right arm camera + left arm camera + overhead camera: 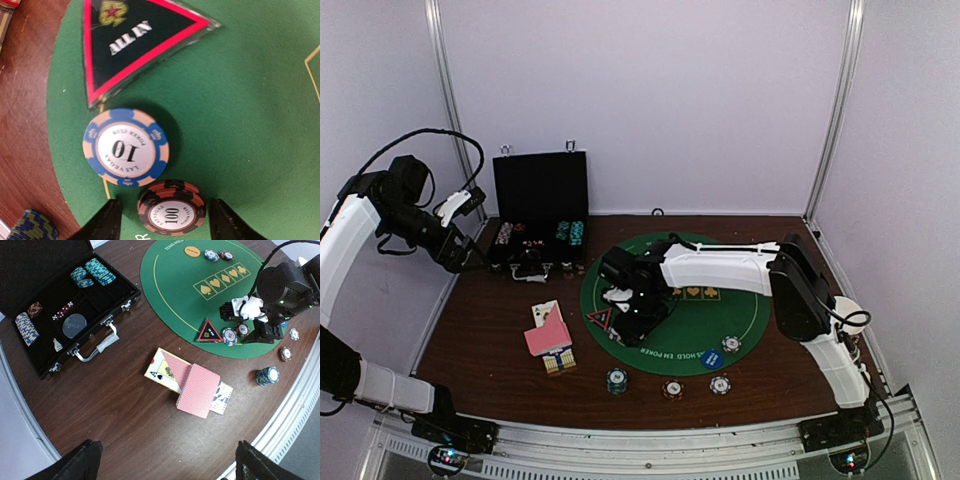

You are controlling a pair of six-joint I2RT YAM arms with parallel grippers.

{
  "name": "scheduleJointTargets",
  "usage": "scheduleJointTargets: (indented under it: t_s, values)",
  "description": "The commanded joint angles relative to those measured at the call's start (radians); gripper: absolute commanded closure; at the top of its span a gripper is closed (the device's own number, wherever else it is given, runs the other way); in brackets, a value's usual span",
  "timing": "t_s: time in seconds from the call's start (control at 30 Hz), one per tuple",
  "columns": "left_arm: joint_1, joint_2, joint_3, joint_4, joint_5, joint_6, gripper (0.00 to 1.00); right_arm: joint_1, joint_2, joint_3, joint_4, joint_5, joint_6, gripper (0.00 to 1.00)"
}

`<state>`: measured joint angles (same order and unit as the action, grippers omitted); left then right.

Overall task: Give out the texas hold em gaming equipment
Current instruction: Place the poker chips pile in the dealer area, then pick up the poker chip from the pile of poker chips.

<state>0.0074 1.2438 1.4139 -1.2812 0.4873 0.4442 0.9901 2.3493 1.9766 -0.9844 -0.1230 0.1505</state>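
Note:
My right gripper (pixel 167 222) is open low over the green mat, its fingers either side of a short stack of red-and-black 100 chips (pixel 171 210), not touching it. A blue-and-white 10 chip (pixel 126 147) lies just beyond, beside the black "ALL IN" triangle (pixel 135 40). In the top view this gripper (pixel 634 322) is at the mat's left part. Pink-backed cards (pixel 197 387) lie fanned on the wood with a face-up ace. My left gripper (pixel 172 465) (pixel 470 255) is open and empty, high above the table near the case.
The open black case (pixel 65 300) holds chip stacks at the back left. A teal chip stack (pixel 617 380), a red chip (pixel 672 388) and a white chip (pixel 720 384) lie by the mat's (pixel 750 310) near edge. A blue button (pixel 711 359) and an orange button (pixel 192 251) lie on the mat.

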Motion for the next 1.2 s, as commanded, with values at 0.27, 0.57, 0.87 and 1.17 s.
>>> scheduleJointTargets:
  t_s: [0.27,0.57,0.87,1.17]
  values:
    - [0.006,-0.033,-0.003,0.006,0.005,0.017,0.02,0.044,-0.275,-0.256,0.036,-0.004,0.029,0.23]
    - [0.006,-0.036,-0.004,0.002,0.017,0.016,0.02,0.138,-0.434,-0.542,0.080,-0.049,0.100,0.22]
    - [0.006,-0.034,0.005,-0.002,0.020,0.013,0.02,0.176,-0.403,-0.579,0.093,-0.069,0.100,0.25]
    - [0.006,-0.026,0.008,-0.003,0.016,0.016,0.03,0.197,-0.368,-0.582,0.099,-0.085,0.099,0.37]
